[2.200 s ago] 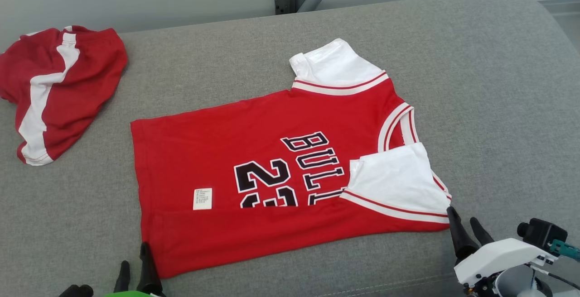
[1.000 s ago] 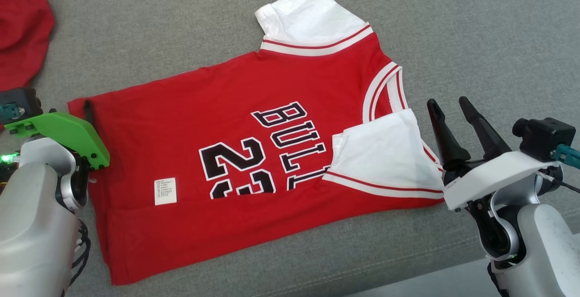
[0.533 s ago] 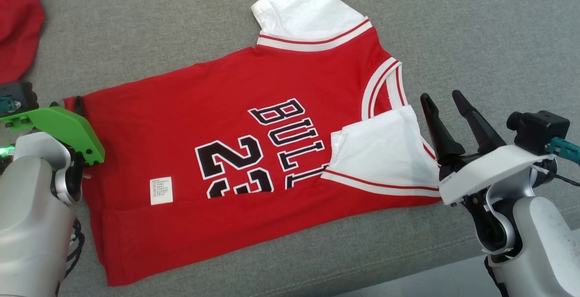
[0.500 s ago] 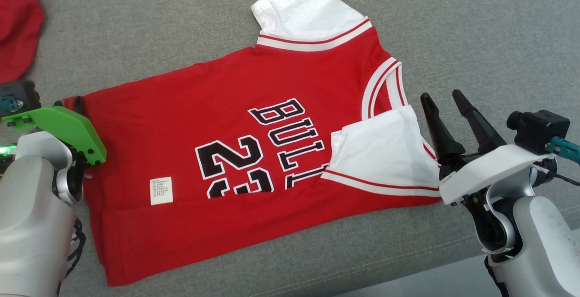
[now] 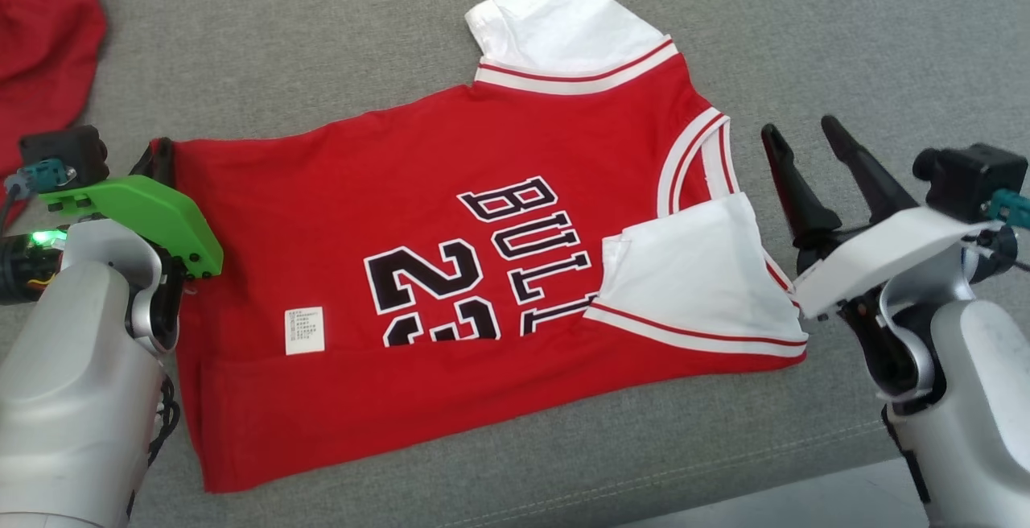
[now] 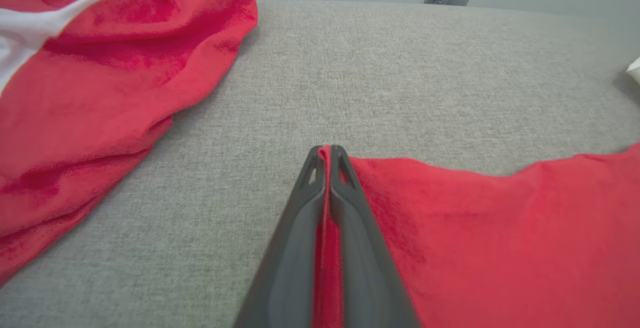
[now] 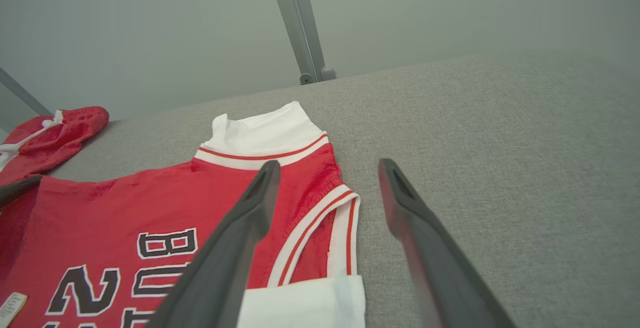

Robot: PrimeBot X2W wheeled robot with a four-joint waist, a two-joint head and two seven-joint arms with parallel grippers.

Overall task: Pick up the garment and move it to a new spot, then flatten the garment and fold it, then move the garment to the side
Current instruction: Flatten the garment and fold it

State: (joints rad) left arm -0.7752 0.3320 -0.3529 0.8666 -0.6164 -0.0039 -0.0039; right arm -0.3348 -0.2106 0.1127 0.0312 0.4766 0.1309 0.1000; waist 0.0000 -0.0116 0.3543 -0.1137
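Observation:
The garment (image 5: 451, 214), a red jersey with white sleeves and black lettering, lies spread on the grey padded surface (image 5: 845, 45), its near long edge folded over. My left gripper (image 5: 161, 150) is shut on the jersey's far left hem corner. In the left wrist view red cloth (image 6: 500, 228) is pinched between the closed fingers (image 6: 300, 228) of the left gripper (image 6: 327, 153). My right gripper (image 5: 798, 127) hovers open just right of the collar, nothing between its fingers. The right wrist view shows the right gripper (image 7: 330, 165) just right of the neckline of the garment (image 7: 150, 208).
Red shorts (image 5: 40, 21) with a white stripe lie bunched at the far left, also seen as red shorts (image 6: 75, 68) close to my left fingers. A metal post (image 7: 300, 28) stands beyond the back edge. The surface's front edge (image 5: 805, 504) runs along the lower right.
My left gripper has shut on the hem corner, which now sits slightly drawn up. The right gripper has moved a little farther away, still open. The camera has shifted slightly.

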